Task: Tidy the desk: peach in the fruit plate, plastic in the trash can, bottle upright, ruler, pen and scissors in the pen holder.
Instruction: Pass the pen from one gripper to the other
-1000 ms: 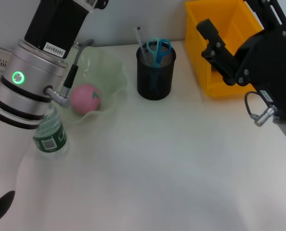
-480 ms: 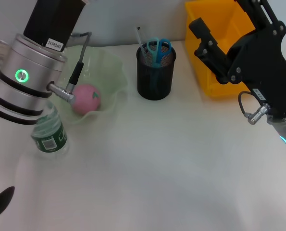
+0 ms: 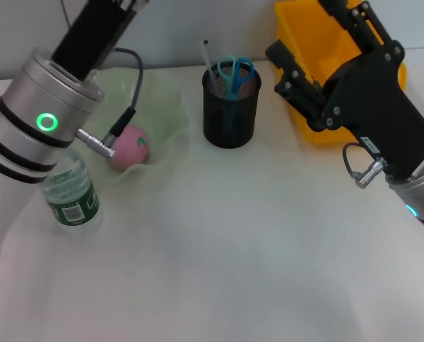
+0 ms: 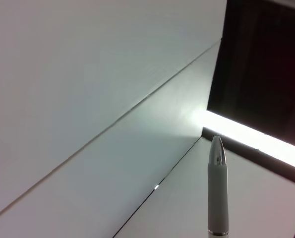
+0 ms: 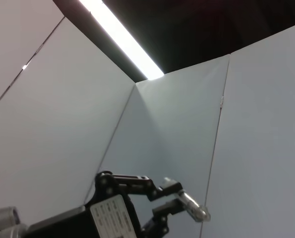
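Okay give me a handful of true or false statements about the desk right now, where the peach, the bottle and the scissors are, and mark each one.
1. The peach lies in the fruit plate. True.
2. The bottle lies on its side. False: it stands upright beside the plate.
3. The scissors are in the pen holder. True.
4. The pen holder stands inside the yellow bin. False: it stands on the desk, beside the bin.
5. The left gripper holds a pen. True.

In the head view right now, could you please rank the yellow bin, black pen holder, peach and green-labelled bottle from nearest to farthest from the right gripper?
From the right gripper:
1. Yellow bin, right beside it at the back right.
2. Black pen holder, centre back.
3. Peach, in the fruit plate on the left.
4. Green-labelled bottle, far left, upright.
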